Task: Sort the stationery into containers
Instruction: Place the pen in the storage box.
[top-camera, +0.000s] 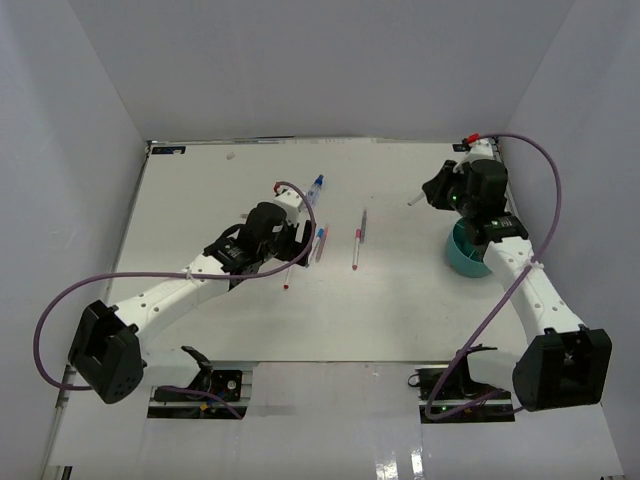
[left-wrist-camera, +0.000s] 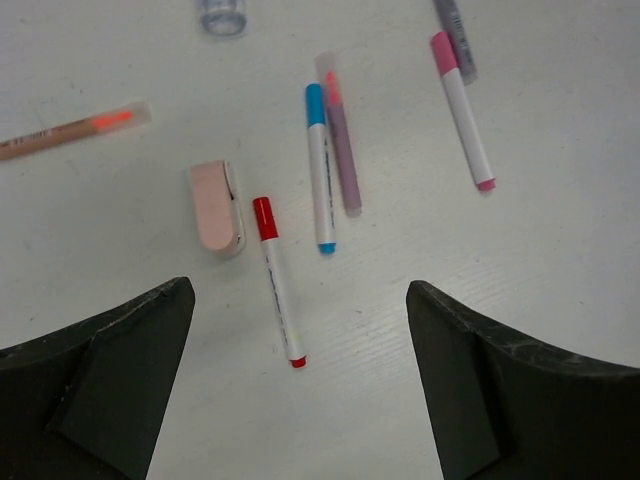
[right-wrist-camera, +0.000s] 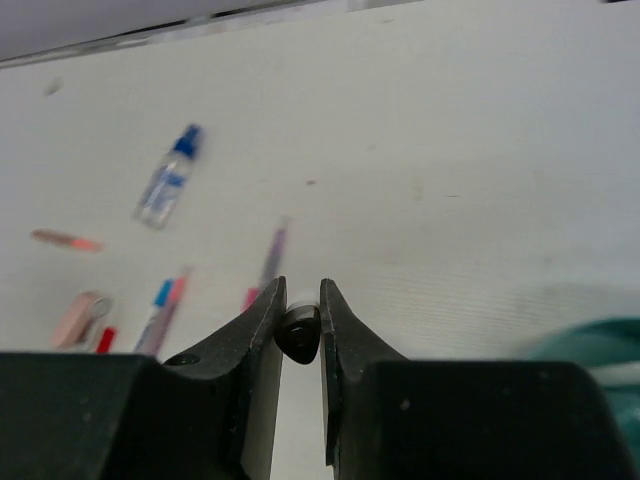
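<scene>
The right gripper (right-wrist-camera: 300, 292) has its jaws drawn narrow on a thin pen (right-wrist-camera: 298, 333), which shows end-on as a dark rounded tip between the fingers. In the top view this pen points out toward 8 o'clock. The teal bowl (top-camera: 458, 256) sits near the gripper at its 5 o'clock, partly under the right arm.

The left gripper (left-wrist-camera: 300, 290) hangs with its jaws wide and holding nothing, over loose stationery on the white table (left-wrist-camera: 560, 250). In its wrist view a red-capped pen (left-wrist-camera: 278, 285) lies between the fingers, running from 11 to 5 o'clock. A pinkish eraser (left-wrist-camera: 216, 207) lies just beside its cap at 9 o'clock. At 1 o'clock of that cap a blue-capped pen (left-wrist-camera: 320, 170) lies close alongside a purple marker (left-wrist-camera: 343, 150). Farther out at 2 o'clock is a pink-capped pen (left-wrist-camera: 462, 112), with a grey pen (left-wrist-camera: 455, 35) against its cap. An orange-tipped pencil (left-wrist-camera: 70, 128) lies at 10 o'clock. The blue-capped bottle (right-wrist-camera: 168, 178) lies on its side, well apart from the bowl.
</scene>
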